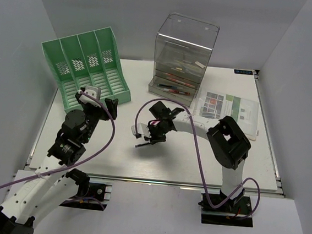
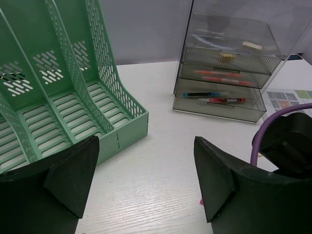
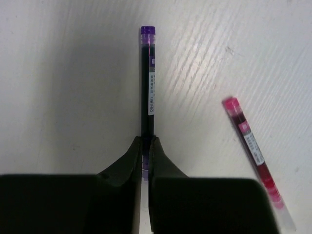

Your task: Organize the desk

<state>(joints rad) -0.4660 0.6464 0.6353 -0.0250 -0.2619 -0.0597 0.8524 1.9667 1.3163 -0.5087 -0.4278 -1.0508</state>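
Desk (image 1: 168, 163) lies under right claw (image 3: 146, 141) clamped on purple pen (image 3: 147, 73); left claw (image 2: 146, 141) apart.

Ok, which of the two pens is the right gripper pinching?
The slim dark purple-capped pen, clamped in the right gripper; the translucent pink pen lies loose on the white desk beside it.

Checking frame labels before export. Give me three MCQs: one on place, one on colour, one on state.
1. The green rack stands at which part of the desk? A) far left B) far right C) near edge, centre
2. The pen in the right claw is: A) green B) yellow C) purple
3. The left claw is: A) shut on a marker B) open, empty C) shut on paper

1 A: the top view shows it at the far-left corner.
2 C: the cap and barrel are purple in the wrist view.
3 B: its fingers are spread, with only desk between them.
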